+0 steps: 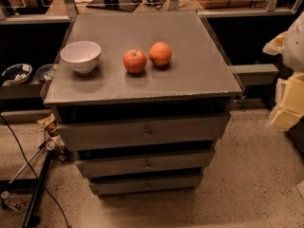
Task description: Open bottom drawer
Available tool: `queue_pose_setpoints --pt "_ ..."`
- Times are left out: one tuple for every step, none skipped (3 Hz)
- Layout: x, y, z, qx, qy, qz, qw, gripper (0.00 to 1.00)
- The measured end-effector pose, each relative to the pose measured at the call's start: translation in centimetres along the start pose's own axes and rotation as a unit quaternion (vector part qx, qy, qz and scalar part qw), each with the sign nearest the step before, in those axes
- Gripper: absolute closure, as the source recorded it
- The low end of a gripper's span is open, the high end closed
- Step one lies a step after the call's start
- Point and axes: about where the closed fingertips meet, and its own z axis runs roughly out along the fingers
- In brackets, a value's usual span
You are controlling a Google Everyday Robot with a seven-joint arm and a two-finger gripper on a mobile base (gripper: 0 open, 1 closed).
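Left to right on the counter (199, 75): white bowl (80, 56) near the left edge, red apple (135, 61) about centre, orange (160, 53) just beside the apple on its right and slightly farther back. None of it matters for this step.

Below the top is a three-drawer stack. The top drawer (104, 134) and middle drawer (109, 165) are not the target. The bottom drawer (118, 185) is lowest, just above the floor, with the thinnest front. It looks shut or nearly so. Its small knob (147, 185) sits dead centre.

The gripper (289, 103) is the pale shape at the far right edge, higher than the counter top, well apart from the stack and touching none of it. The jaws are fully open. I see nothing held.

My read: task not started, step in hand is the approach.
- Bring the gripper down and left to knob height, square to the drawer front.
- The knob is tiny, so centre on it before closing. An off-centre grip probably slips.
- Stay below the middle drawer's front and don't catch its knob.
- Pull straight out toward the near side, level. A skewed pull may jam the drawer.
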Motion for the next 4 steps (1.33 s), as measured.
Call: queue_pose_setpoints --pt "0.0 0.3 0.6 0.001 -0.003 -0.001 1.0000 0.00" --pt "-0.2 2.6 3.8 -0.001 -0.024 0.002 0.9997 0.00" --pt "-0.6 4.3 6.4 -0.021 -0.043 -0.001 0.9989 0.00" --pt "-0.5 4.4 6.6 -0.022 -0.043 0.000 0.9988 0.00"
